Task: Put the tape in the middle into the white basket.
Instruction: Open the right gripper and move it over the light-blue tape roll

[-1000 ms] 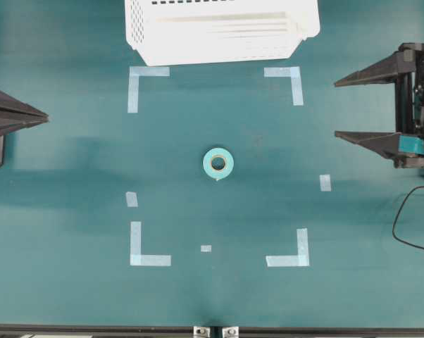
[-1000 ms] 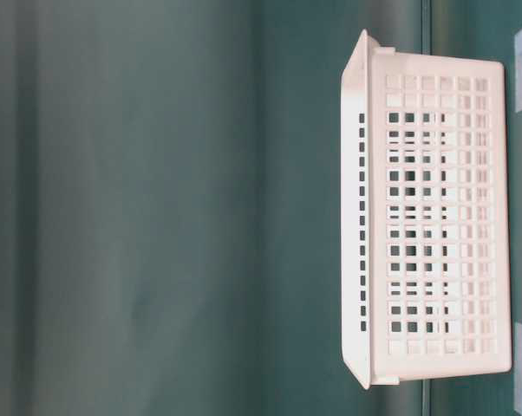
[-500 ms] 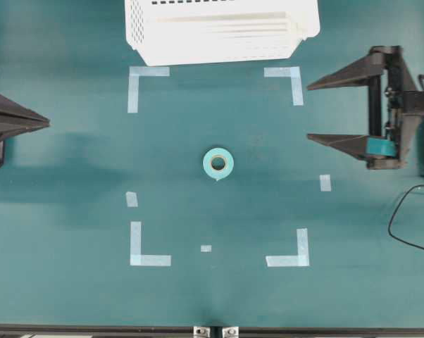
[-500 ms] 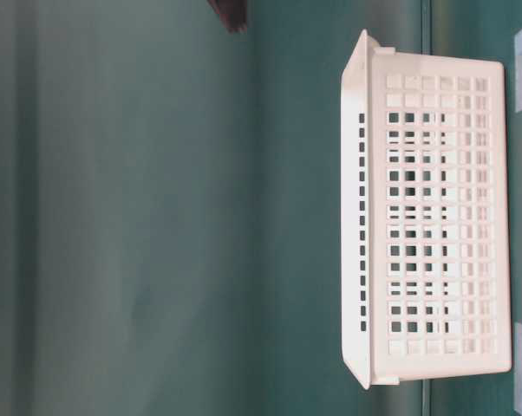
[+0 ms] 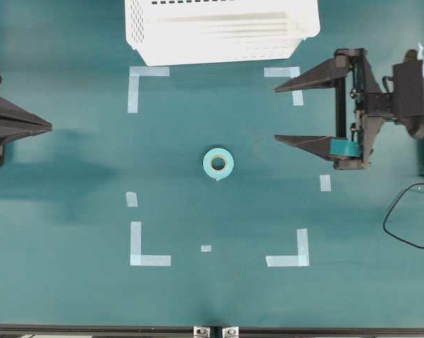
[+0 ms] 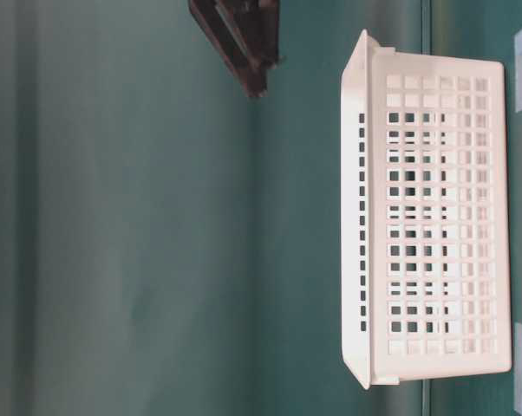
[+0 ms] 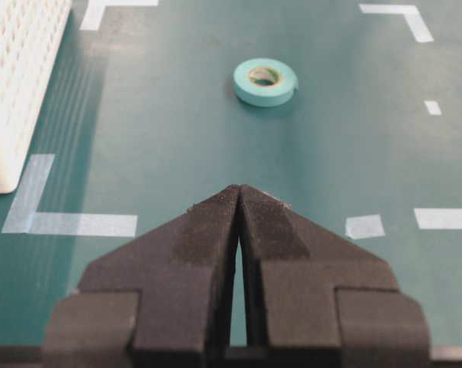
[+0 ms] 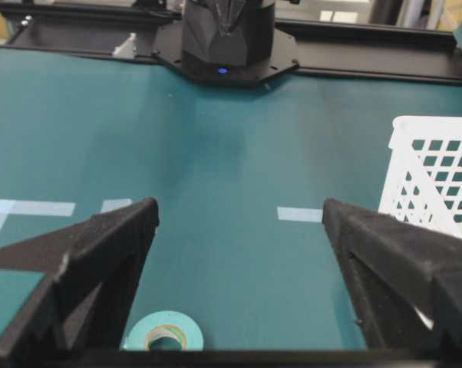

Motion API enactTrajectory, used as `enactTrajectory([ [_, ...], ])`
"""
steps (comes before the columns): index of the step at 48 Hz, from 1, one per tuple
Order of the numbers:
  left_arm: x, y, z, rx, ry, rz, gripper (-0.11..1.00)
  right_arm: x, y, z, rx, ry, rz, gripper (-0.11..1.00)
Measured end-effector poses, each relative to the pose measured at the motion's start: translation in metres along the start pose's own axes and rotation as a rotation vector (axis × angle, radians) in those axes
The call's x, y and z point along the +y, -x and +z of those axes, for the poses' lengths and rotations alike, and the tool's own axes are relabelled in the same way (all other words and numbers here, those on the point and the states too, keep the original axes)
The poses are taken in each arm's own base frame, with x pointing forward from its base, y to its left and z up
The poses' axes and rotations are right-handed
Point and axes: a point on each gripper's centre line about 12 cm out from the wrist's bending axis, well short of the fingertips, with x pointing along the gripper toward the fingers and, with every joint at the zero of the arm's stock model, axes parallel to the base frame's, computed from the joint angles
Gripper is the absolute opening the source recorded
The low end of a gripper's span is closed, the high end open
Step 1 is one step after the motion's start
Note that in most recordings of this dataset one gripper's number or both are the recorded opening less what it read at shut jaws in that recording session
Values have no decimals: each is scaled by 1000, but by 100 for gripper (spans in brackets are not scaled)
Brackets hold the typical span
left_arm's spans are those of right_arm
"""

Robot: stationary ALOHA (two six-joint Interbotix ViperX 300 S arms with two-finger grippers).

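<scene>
The tape (image 5: 218, 163), a small light teal roll with a tan core, lies flat in the middle of the green table, also in the left wrist view (image 7: 265, 81) and at the bottom edge of the right wrist view (image 8: 164, 334). The white basket (image 5: 219, 32) stands at the table's far edge, slotted sides showing (image 6: 434, 230). My right gripper (image 5: 277, 114) hovers open to the right of the roll, its jaws wide apart (image 8: 240, 207) with nothing between them. My left gripper (image 5: 48, 127) stays at the left edge, shut and empty (image 7: 239, 188), pointing at the roll.
Pale-blue corner marks (image 5: 147, 77) (image 5: 294, 253) frame the middle area, with short strips (image 5: 325, 182) (image 5: 132, 199) lying nearby. A black cable (image 5: 402, 218) loops at the right edge. One dark finger (image 6: 244, 61) of the right gripper shows beside the basket in the table-level view.
My right gripper has travelled left toward the tape, staying wide open, and its finger has entered the table-level view. The left gripper, tape and basket have barely moved.
</scene>
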Motion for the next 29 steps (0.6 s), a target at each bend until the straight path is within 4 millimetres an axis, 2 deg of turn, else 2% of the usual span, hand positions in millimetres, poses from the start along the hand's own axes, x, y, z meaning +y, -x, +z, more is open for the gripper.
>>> enactTrajectory([
  [20,0,0,0,-2,2,0,-11,-4,-20,-15,60,-14,-17,99],
  [29,0,0,-1,-2,2,1,-11,-5,-25,-30,122,-58,-25,99],
])
